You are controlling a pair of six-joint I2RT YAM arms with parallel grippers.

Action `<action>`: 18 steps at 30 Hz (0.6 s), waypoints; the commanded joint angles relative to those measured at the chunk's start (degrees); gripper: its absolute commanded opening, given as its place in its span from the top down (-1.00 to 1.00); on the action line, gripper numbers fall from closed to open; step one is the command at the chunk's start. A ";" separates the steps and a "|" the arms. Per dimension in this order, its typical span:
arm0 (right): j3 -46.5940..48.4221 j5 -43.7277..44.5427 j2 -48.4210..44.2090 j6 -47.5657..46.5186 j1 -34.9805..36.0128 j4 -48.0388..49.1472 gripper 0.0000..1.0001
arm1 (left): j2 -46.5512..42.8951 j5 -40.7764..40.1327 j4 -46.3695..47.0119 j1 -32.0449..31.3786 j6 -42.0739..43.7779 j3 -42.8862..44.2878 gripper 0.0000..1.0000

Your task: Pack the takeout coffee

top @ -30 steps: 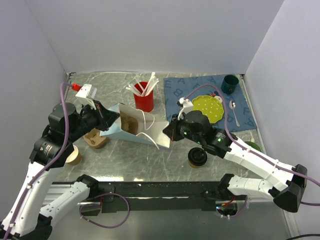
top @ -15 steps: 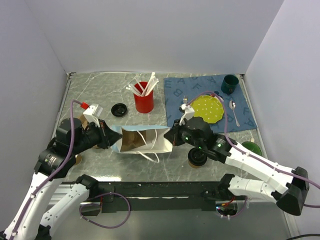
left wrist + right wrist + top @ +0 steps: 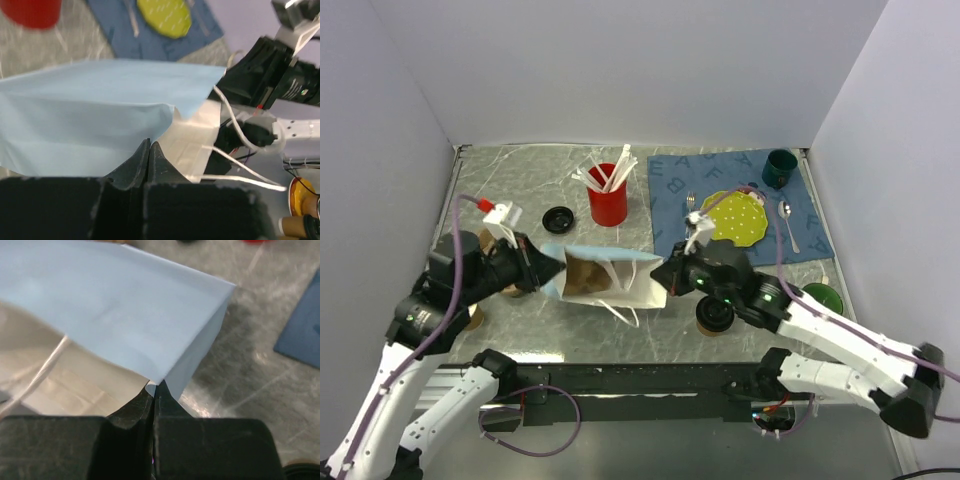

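Two grippers share one bag; the coffee sits outside it.
Your left gripper [image 3: 546, 270] is pinched tight on the bag [image 3: 612, 281] at its 9 o'clock end, fingers [image 3: 131, 167] pressed together on the pale blue paper. Your right gripper [image 3: 667, 276] is clamped the same way on the 3 o'clock end. The bag's mouth faces the top camera, brown inside, with white handles [image 3: 620, 310] spilling out at 6 o'clock. The coffee [image 3: 715, 316] stands on the table [image 3: 520, 165] at the bag's 4 o'clock, black lid up, partly under your right arm. A red cup [image 3: 608, 205] stands at 12 o'clock and a loose lid [image 3: 558, 217] at 11.
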 commanded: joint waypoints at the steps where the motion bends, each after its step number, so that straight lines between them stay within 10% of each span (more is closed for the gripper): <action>1: 3.54 -1.04 7.47 1.05 -0.13 -7.35 1.00 | -0.39 -1.06 -0.12 -0.23 -2.17 -2.62 0.98; 9: 9.79 2.29 -1.39 -6.78 -0.39 0.82 1.00 | 12.44 -3.43 -4.24 -0.14 4.16 23.56 0.98; 14: 6.28 3.01 1.84 -3.19 -0.56 -4.78 1.00 | 4.11 -0.98 1.18 -0.23 -1.98 4.44 0.98; 18: 7.33 4.32 -0.16 -4.49 -0.48 -3.86 1.00 | 7.86 -4.49 -4.76 -0.22 -0.07 11.52 0.98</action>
